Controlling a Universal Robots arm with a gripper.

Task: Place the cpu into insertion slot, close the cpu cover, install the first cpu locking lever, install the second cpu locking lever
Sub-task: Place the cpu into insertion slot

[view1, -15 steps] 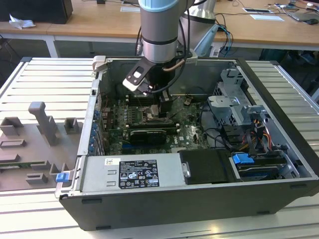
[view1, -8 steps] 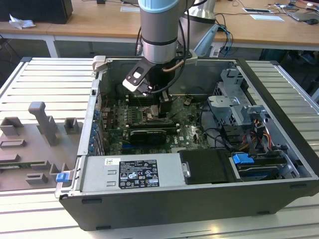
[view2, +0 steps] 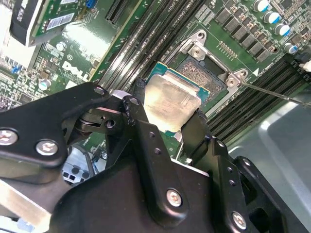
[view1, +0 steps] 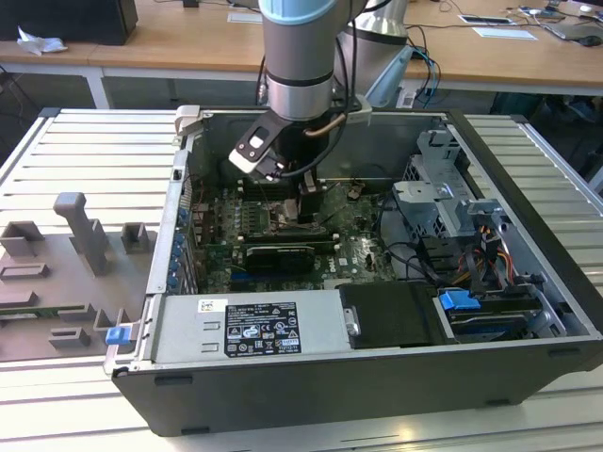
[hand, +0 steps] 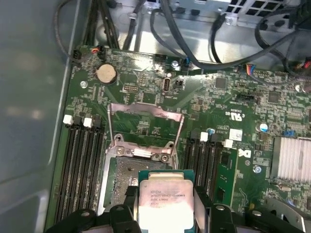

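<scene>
Cpu (hand: 164, 201) is pinched by its side edges in the gripper (hand: 165, 214), low over the insertion slot (hand: 124, 180). Beyond it the cpu cover (hand: 146, 108) stands open. Likely light, stiff and fragile (grip edges only).

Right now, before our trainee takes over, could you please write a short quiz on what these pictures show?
1. True or false: the cpu cover lies shut over the insertion slot.
2. What does the gripper hold between its fingers? A) a locking lever B) the cpu C) a cable
3. Fill in: the slot is set into a ____ circuit board.

Key: 1 false, the cover stands open, tipped up behind the slot; 2 B; 3 green.
</scene>
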